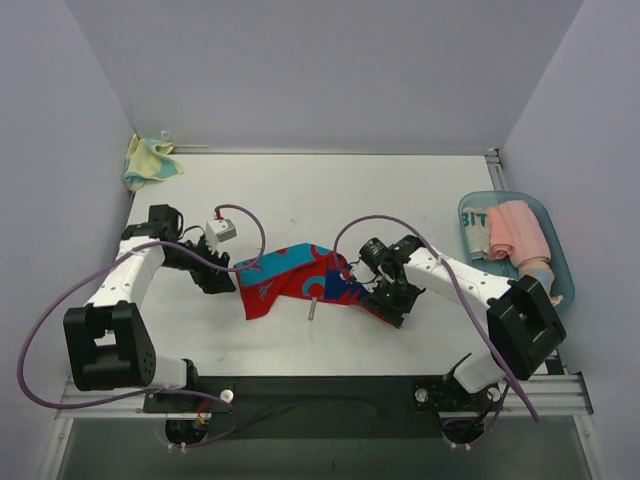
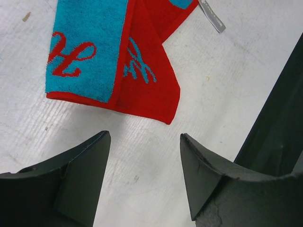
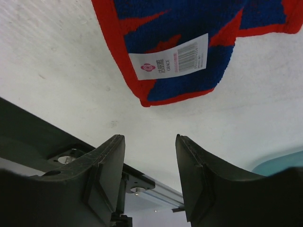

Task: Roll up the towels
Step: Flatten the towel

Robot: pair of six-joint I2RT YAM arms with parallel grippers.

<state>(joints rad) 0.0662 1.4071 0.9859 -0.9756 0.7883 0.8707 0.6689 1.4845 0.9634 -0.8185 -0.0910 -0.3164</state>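
Red towel (image 1: 298, 280): lies loosely folded near the middle of the desk (image 1: 330, 195), a teal face with red script turned over the red; not rolled.
Towel ends: one at 9 o'clock toward the left arm, the other at 3 o'clock toward the right arm.
Left tool (image 2: 144, 137): jaws wide apart, nothing between them; bare desk in the gap, the towel's red corner just ahead of the tips.
Right tool (image 3: 150, 137): jaws parted, narrower than the left, holding nothing; the towel's red-and-navy corner with a white label (image 3: 173, 59) lies just beyond the tips.
Grey tag (image 1: 312, 308): sticks out from the towel's near edge at 6 o'clock.
Yellow towel (image 1: 148, 162): crumpled in the far corner at 10 o'clock, just behind the left arm.
Tray (image 1: 563, 262): light blue, at the 3 o'clock edge, with rolled cloths (image 1: 520, 232) inside.
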